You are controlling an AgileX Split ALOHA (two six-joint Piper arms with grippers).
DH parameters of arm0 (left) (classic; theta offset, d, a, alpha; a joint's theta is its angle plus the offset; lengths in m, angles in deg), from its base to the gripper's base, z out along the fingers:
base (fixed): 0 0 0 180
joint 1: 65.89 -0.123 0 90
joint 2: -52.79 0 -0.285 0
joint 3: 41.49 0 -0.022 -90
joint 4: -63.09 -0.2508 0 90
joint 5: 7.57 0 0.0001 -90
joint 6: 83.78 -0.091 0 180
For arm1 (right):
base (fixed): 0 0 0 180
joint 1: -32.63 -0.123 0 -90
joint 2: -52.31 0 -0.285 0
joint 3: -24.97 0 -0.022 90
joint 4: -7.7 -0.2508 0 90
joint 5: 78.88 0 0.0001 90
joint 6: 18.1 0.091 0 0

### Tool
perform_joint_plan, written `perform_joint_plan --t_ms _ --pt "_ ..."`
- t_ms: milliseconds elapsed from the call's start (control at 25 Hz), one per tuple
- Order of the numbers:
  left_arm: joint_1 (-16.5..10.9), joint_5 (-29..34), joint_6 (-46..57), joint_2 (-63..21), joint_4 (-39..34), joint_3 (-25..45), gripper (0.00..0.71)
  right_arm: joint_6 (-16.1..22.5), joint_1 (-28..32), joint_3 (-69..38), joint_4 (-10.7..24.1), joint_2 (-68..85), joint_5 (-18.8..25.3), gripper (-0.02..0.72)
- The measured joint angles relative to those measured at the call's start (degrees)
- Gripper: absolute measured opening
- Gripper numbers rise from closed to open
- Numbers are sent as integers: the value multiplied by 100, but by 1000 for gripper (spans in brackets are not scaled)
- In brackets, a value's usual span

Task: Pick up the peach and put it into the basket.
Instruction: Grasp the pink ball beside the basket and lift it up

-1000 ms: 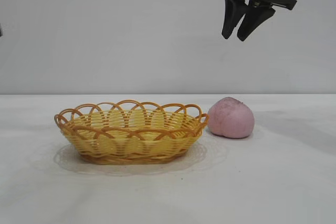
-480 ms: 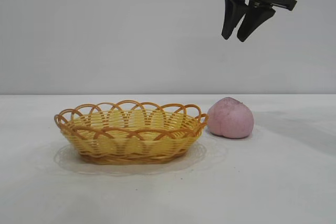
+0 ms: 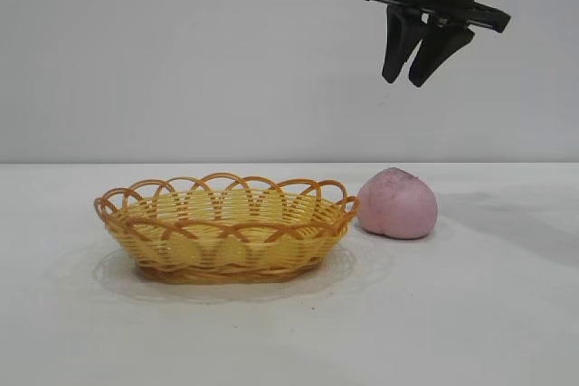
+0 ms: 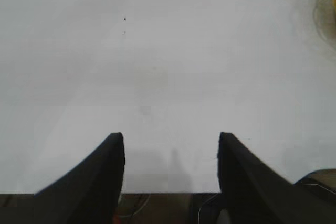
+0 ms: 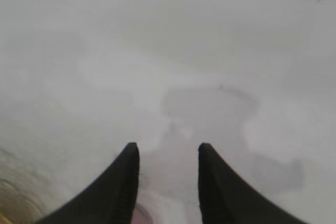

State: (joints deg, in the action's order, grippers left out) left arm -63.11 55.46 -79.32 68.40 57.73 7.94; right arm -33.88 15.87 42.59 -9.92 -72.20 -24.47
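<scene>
Right tool [image 3: 412, 70] is being held high above the peach [image 3: 397, 203], its black tapered fingers parted with nothing between them, its arm cut off by the frame's top. Only the left tool [image 4: 170, 145], fingers spread, is being shown over bare white bench [image 4: 157, 66]. The matte pink peach is lying just beside the woven, loop-rimmed basket [image 3: 226, 228].

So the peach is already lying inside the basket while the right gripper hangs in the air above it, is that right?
Not quite: the exterior view shows the peach on the table, beside the basket at its right end, not inside it. The right gripper does hang in the air above the peach.
</scene>
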Motion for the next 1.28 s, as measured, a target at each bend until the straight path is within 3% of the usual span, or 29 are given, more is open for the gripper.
perform_joint_plan --t_ms 160,360,720,760,880,1040,1280 --pt "0 73 -11 -798 0 0 347 -15 0 0 -40 0 452 209" --pt "0 109 -85 -881 65 4 347 -164 -45 0 -284 -236 916 209" --pt "0 109 -134 -881 120 4 347 -272 -414 12 -282 -1114 965 209" --pt "0 109 -134 -881 125 4 347 -287 -429 22 -219 -1126 904 104" --pt "0 109 -144 -881 125 4 347 -310 -465 22 -48 -844 737 0" --pt "0 109 -144 -881 125 4 347 -322 -588 57 2 -151 793 0" --pt "0 109 -133 -881 148 4 347 -457 -1341 66 -410 441 1102 0"
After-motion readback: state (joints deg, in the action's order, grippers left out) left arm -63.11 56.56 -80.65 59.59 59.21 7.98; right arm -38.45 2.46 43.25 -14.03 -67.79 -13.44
